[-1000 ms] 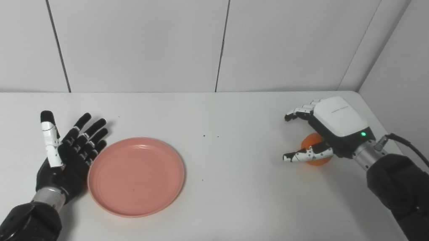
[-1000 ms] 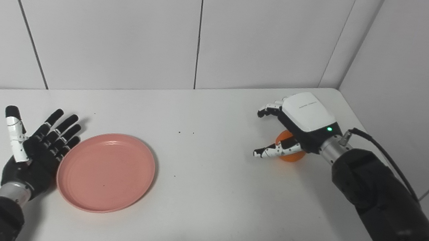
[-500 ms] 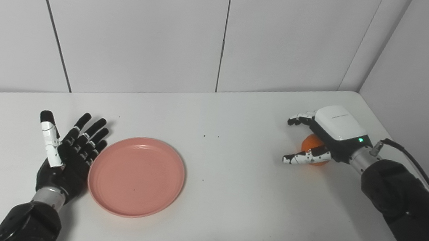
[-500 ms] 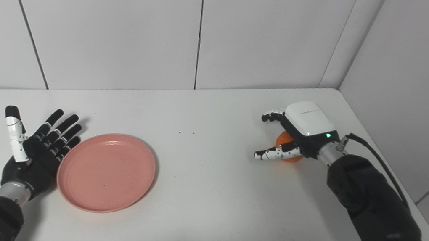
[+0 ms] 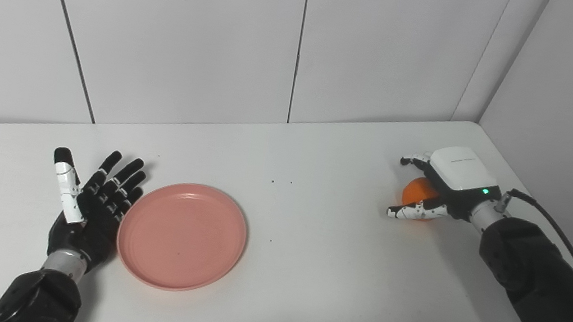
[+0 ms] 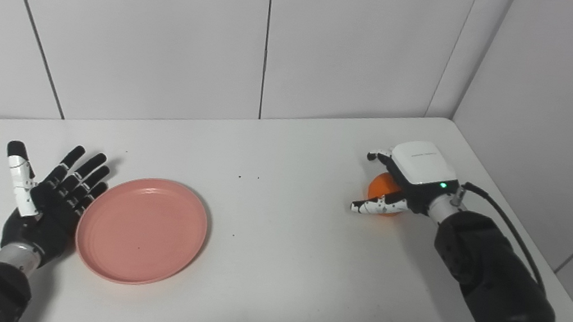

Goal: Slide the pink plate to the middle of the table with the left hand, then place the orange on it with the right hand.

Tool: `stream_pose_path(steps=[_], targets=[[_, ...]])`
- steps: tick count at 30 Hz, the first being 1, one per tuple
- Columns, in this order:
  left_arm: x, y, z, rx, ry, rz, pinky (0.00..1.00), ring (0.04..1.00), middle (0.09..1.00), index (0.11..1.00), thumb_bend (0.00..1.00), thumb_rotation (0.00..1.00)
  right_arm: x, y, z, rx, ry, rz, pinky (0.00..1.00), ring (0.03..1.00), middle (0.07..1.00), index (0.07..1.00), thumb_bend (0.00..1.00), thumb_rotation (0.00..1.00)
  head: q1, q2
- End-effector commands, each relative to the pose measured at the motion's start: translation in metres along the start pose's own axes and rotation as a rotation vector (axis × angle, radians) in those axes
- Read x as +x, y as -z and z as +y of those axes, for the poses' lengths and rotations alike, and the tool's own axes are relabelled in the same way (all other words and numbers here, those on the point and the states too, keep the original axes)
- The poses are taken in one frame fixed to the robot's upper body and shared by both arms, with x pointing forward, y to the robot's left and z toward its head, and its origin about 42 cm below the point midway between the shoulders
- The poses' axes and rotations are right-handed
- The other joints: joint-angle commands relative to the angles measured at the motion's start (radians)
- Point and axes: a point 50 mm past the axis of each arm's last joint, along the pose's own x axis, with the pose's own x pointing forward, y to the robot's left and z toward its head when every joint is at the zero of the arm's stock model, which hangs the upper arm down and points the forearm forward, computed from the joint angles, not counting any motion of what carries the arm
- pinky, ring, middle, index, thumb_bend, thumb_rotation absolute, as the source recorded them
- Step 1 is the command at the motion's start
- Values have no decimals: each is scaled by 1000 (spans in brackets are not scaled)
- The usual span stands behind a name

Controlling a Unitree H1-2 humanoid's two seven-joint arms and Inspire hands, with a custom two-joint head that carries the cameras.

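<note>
Under the right hand, fingers curled but apart, sits a round orange.

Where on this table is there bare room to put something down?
The widest bare patch lies between the plate and the orange. The strip along the back wall and the near edge are bare too. It is tight at the left, where the left hand lies beside the plate, and around the right hand over the orange.

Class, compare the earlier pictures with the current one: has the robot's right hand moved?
Yes. The right hand has dropped lower over the orange and drawn back toward the table's right edge, its fingers curling around the fruit. The pink plate has stayed put.
</note>
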Motion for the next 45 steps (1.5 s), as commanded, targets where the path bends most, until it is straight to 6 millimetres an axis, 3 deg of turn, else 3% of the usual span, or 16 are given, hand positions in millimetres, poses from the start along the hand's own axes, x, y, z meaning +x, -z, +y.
stream_pose_path(steps=[1, 11, 13, 18, 23, 25, 26, 27, 29, 32, 34, 37, 45], targets=[[-3, 13, 10, 0, -58, 60, 1000, 886, 792, 917, 900, 1000, 4, 8, -20, -12, 82, 42, 768, 799, 801, 771, 962, 730, -4, 1], [-6, 12, 10, 15, -47, 59, 1000, 903, 807, 919, 884, 1000, 0, 8, -4, 30, 38, 85, 759, 805, 806, 775, 966, 726, 11, 1], [-6, 11, 11, 18, -49, 58, 1000, 901, 805, 921, 887, 1000, 1, 9, 1, 49, 35, 95, 735, 799, 805, 771, 968, 720, 11, 1], [-7, 9, 13, 16, -52, 53, 1000, 899, 787, 921, 882, 1000, 0, 9, 14, 90, 44, 101, 560, 700, 744, 734, 967, 699, 15, 6], [-8, 8, 11, 27, -51, 54, 1000, 903, 784, 936, 894, 1000, -2, 7, 29, 118, 49, 113, 511, 628, 694, 695, 958, 654, 21, 15], [-8, 9, 11, 26, -53, 55, 1000, 897, 792, 934, 889, 1000, -1, 6, 34, 111, 53, 117, 468, 573, 657, 661, 945, 626, 21, 15], [-7, 9, 11, 24, -54, 56, 999, 887, 781, 925, 883, 1000, -1, 6, 37, 110, 53, 125, 380, 476, 559, 559, 910, 543, 21, 15], [-7, 9, 11, 21, -54, 57, 998, 886, 779, 924, 883, 1000, 0, 6, 41, 114, 57, 135, 370, 465, 546, 545, 906, 532, 21, 15], [-8, 8, 10, 19, -52, 56, 988, 884, 773, 920, 887, 1000, 1, 6, 47, 116, 64, 145, 203, 269, 337, 341, 814, 398, 23, 18], [-8, 8, 10, 20, -48, 57, 989, 881, 766, 920, 888, 1000, 1, 6, 52, 105, 59, 139, 107, 160, 222, 248, 715, 364, 24, 21], [-8, 8, 9, 20, -49, 57, 989, 873, 762, 912, 881, 1000, 1, 5, 56, 103, 50, 131, 95, 152, 213, 267, 626, 349, 24, 22], [-8, 8, 9, 17, -47, 58, 998, 880, 773, 918, 880, 1000, 1, 5, 59, 105, 38, 112, 94, 150, 208, 262, 584, 325, 24, 22], [-9, 9, 7, 20, -43, 57, 1000, 877, 778, 928, 881, 1000, 1, 4, 50, 130, 31, 83, 92, 144, 199, 243, 579, 266, 26, 24]])
